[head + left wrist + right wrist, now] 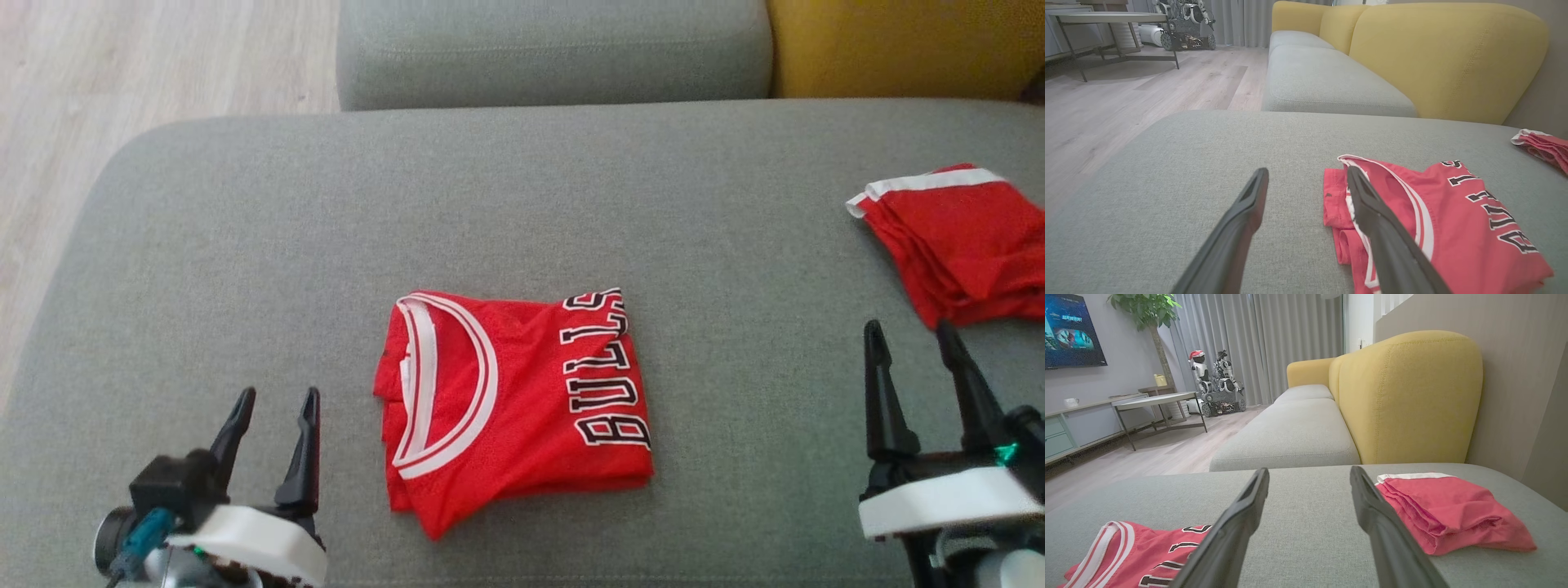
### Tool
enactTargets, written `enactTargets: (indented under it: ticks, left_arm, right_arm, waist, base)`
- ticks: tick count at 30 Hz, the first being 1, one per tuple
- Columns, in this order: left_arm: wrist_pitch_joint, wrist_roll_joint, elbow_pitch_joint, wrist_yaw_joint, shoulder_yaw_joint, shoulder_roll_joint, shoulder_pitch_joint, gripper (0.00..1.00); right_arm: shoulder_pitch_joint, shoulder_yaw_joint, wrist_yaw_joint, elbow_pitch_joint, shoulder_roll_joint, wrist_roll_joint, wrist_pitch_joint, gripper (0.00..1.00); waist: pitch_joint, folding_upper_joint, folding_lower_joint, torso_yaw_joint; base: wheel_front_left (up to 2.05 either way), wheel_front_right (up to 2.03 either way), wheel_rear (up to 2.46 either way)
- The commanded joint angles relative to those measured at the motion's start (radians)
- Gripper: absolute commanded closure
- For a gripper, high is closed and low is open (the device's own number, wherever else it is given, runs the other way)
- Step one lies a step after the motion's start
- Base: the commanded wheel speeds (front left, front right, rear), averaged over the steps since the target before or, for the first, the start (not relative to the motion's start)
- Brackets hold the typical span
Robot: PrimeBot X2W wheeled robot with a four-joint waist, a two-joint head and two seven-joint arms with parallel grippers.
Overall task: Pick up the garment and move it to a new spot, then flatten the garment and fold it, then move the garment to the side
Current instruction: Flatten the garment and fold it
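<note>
A red jersey, the garment [522, 392], lies folded into a rough square in the middle of the grey cushion [522, 188], white-trimmed collar to the left and black "BULLS" lettering along its right edge. The left wrist view has the same garment [1453, 220] at the lower right, and the right wrist view catches it [1135, 555] at the lower left. My left gripper [277, 400] hovers open at the lower left, just left of the collar, nothing between its fingers [1249, 208]. My right gripper [910, 335] is open at the lower right, well clear of the jersey.
A second folded red garment with a white band [955, 237] lies at the cushion's right edge, just beyond my right gripper. Another grey seat cushion [555, 49] and a yellow backrest [898, 45] stand behind. Wooden floor [122, 73] lies off the left edge.
</note>
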Motion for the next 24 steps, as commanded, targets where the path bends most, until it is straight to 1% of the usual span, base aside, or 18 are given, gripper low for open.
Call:
enactTargets:
  ticks: [1,12,24]
  left_arm:
    - [0.005,-0.008,-0.040,0.004,0.033,0.019,-0.028,0.00]
    - [0.014,-0.020,-0.045,0.012,0.033,0.027,-0.020,0.00]
    - [0.009,-0.025,-0.046,0.024,0.031,0.034,-0.023,0.00]
  right_arm:
    - [-0.013,0.023,-0.001,-0.031,-0.006,-0.001,0.007,0.00]
    - [0.006,0.032,-0.001,-0.016,-0.015,0.005,0.026,0.00]
    - [0.004,0.035,-0.001,-0.007,-0.011,0.009,0.034,0.00]
  waist:
    - [-0.014,-0.0001,0.0001,-0.001]
    - [-0.030,-0.0001,0.0001,-0.005]
    - [-0.031,-0.0001,0.0001,-0.007]
  base:
    - [0.00,0.00,0.00]
    - [0.00,0.00,0.00]
    - [0.00,0.00,0.00]
